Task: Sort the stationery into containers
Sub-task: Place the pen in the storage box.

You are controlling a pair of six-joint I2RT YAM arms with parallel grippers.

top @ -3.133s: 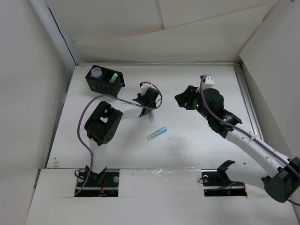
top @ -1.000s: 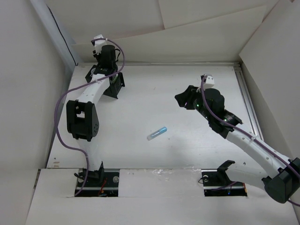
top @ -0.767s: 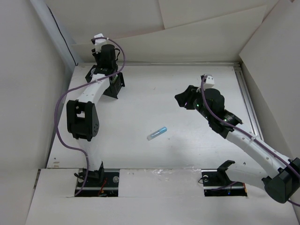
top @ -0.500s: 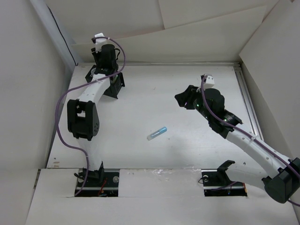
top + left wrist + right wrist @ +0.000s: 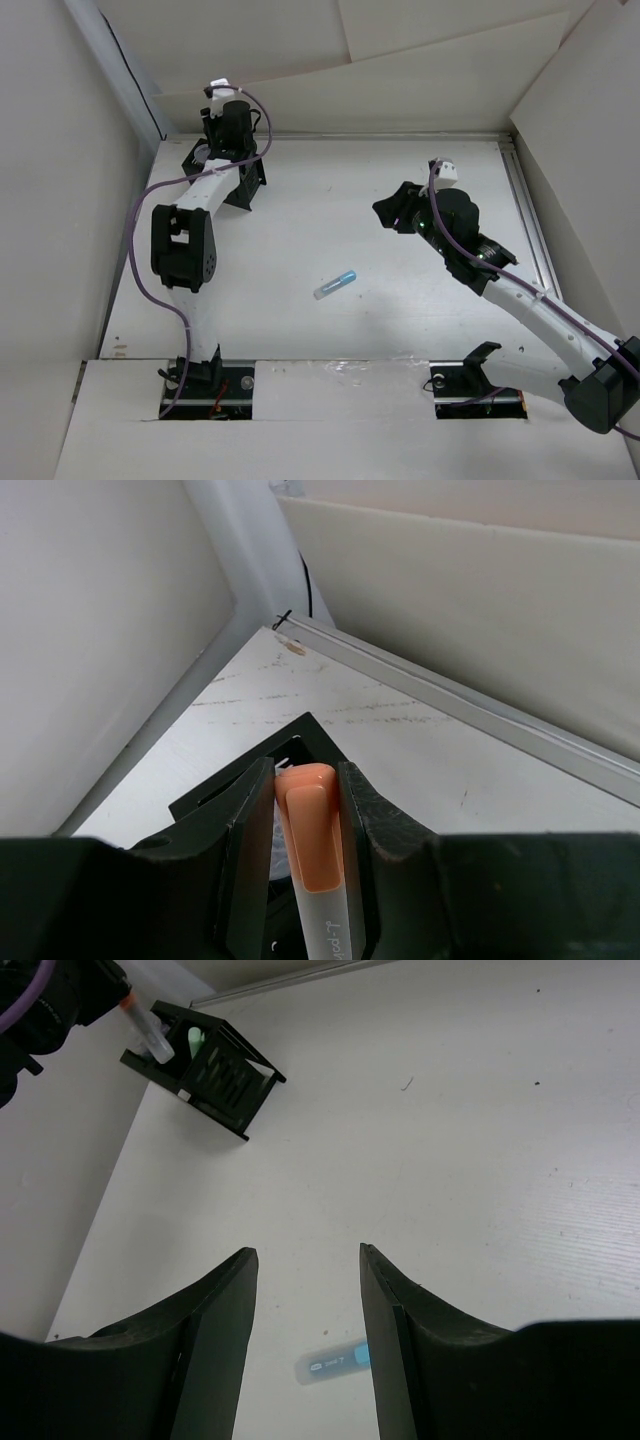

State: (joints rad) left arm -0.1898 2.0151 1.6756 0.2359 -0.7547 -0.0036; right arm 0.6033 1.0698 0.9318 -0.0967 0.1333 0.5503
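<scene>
The black mesh organiser [image 5: 252, 182] stands at the table's far left corner, mostly under my left arm. My left gripper [image 5: 228, 140] hovers just above it, shut on the orange highlighter [image 5: 305, 830], which it holds cap-up over the organiser's corner [image 5: 225, 795]. The right wrist view shows the organiser [image 5: 222, 1080] with a green highlighter [image 5: 195, 1038] inside and the orange highlighter [image 5: 147, 1028] above it. The blue highlighter [image 5: 335, 284] lies flat mid-table. My right gripper [image 5: 392, 212] is open and empty, raised over the table, with the blue highlighter [image 5: 330, 1362] below between its jaws.
White walls close in on the left and at the back, right behind the organiser. A metal strip [image 5: 450, 705] runs along the table's far edge. The left arm's purple cable [image 5: 140, 230] loops out towards the left wall.
The left gripper carried the orange highlighter from mid-table to above the organiser and over the last second edged slightly right. The right arm and the blue highlighter have not moved.
</scene>
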